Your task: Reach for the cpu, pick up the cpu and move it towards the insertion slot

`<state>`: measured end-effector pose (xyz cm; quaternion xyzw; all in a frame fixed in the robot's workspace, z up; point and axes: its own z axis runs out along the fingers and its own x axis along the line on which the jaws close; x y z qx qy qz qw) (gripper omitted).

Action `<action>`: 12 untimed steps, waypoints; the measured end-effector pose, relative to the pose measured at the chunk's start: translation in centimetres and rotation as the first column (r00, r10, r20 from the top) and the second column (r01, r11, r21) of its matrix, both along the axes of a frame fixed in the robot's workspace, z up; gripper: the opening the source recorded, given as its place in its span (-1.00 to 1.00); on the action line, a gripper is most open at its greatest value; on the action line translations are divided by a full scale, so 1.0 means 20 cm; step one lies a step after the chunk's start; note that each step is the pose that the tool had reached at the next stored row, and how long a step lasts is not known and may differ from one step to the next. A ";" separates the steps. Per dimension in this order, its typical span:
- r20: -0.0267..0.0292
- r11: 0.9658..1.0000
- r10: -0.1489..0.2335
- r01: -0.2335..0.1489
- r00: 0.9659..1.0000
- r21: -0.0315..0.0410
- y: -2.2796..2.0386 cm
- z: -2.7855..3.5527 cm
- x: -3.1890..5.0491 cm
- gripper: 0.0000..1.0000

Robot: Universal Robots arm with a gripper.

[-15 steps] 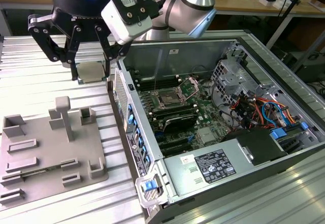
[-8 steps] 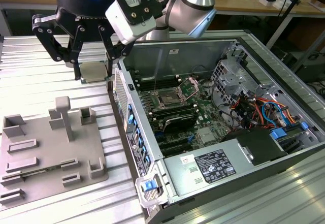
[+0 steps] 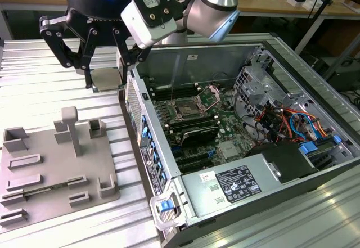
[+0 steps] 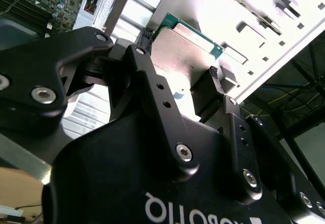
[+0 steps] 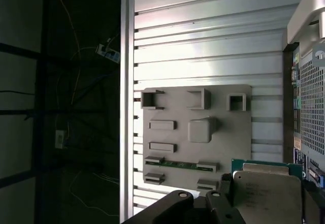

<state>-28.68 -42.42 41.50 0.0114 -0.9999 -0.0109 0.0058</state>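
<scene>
Here the black multi-link gripper (image 3: 105,75) is holding the cpu (image 3: 107,79), a thin flat square chip with a silvery-white metal lid and a green board rim, with its fingers (image 4: 210,76) pinching the chip across two opposite edges, as the second wrist view is showing most plainly. The chip is lying flat between the fingertips and is hanging above the ribbed aluminium counter (image 3: 34,90), just outside the perforated side wall of the open grey metal computer case (image 3: 270,175). Being square, it has no long axis to speak of. The relation that matters is this one: the insertion slot (image 3: 187,111), a square socket with a silver metal frame, a dark centre and thin wire levers, is sitting on the green motherboard (image 3: 225,127) inside the case, toward the exterior view's right of the held chip and lower than it, with the case wall standing between the two. Toward the exterior view's left and nearer the camera, a matte grey plastic fixture tray (image 3: 56,163) with raised blocks and shallow rectangular recesses is resting on the counter, well apart from the gripper. In the first wrist view the chip's brushed lid (image 5: 266,193) is showing against that tray and the counter's bright ridges
</scene>
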 end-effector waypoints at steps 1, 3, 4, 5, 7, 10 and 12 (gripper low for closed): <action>0.000 1.000 0.000 0.000 1.000 0.000 0.000 0.000 0.003 0.09; 0.000 1.000 0.000 0.000 1.000 0.000 0.000 0.000 0.008 0.09; 0.000 1.000 0.000 0.000 1.000 0.000 0.000 0.000 0.010 0.09; 0.000 1.000 0.000 0.000 1.000 0.000 0.000 0.000 0.014 0.09; 0.000 1.000 0.000 0.000 1.000 0.000 0.000 0.000 0.021 0.09; 0.000 1.000 0.000 0.000 1.000 0.000 0.000 0.000 0.030 0.09; 0.000 1.000 0.000 0.000 1.000 0.000 0.000 0.000 0.035 0.09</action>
